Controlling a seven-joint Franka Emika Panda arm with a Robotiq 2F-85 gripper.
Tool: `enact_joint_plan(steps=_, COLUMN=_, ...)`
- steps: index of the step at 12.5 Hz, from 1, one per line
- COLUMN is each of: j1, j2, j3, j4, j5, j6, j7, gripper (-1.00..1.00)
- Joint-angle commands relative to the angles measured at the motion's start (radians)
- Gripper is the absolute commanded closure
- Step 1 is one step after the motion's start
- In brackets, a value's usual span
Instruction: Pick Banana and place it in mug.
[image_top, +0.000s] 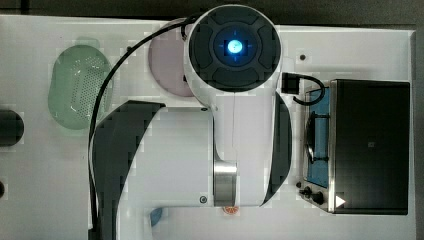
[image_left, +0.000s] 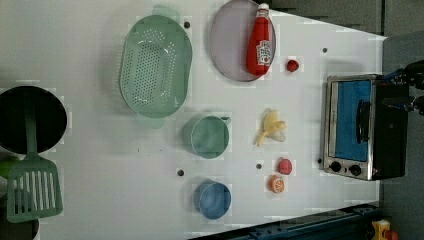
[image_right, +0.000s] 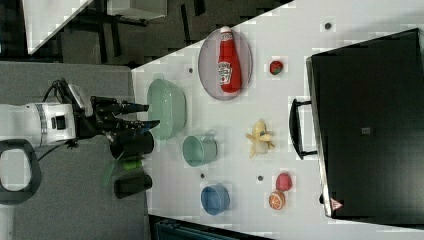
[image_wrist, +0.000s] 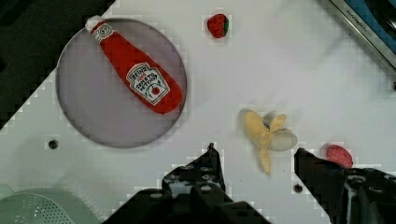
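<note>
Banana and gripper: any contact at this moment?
Apart. In the wrist view the open gripper hangs above the banana, nothing held; the right view shows the fingers away from the table.

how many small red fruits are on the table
2. One small red strawberry-like fruit lies beside the round grey plate holding the red ketchup bottle. The other small red fruit sits next to the round orange slice, near the silver toaster oven.

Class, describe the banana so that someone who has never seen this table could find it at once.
In the left view, start at the toaster oven. The banana lies between its door and the pale-green mug. It is pale yellow and peeled open, unlike the red fruits and orange slice nearby.
</note>
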Motion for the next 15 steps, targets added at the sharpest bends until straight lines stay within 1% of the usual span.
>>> enact_joint_plan(steps=1, j1=-0.053, j2=-0.375, j3=-0.047, j4=-0.254, j5=0.004, j6=-0.172, j7=-0.078, gripper=-0.54)
enact_joint_plan(steps=3, j1=-0.052, j2=-0.370, j3=-0.046, j4=-0.290, j5=0.004, j6=-0.168, j7=-0.083, gripper=-0.97)
enact_joint_plan(steps=5, j1=-0.049, j2=-0.350, j3=-0.042, j4=-0.362, j5=0.005, j6=-0.121, j7=-0.106, gripper=-1.00)
enact_joint_plan(steps=8, j1=-0.047, j2=-0.290, j3=-0.028, j4=-0.486, j5=0.005, j6=0.076, j7=-0.191, gripper=-1.00)
enact_joint_plan(steps=12, j1=-0.047, j2=-0.147, j3=-0.018, j4=-0.621, j5=0.005, j6=0.403, j7=-0.420, gripper=-1.00)
enact_joint_plan(steps=13, j1=-0.047, j2=-0.096, j3=-0.018, j4=-0.643, j5=0.004, j6=0.487, j7=-0.522, gripper=-1.00)
enact_joint_plan(steps=15, j1=-0.047, j2=-0.013, j3=-0.016, j4=-0.659, j5=0.004, j6=0.597, j7=-0.667, gripper=-1.00)
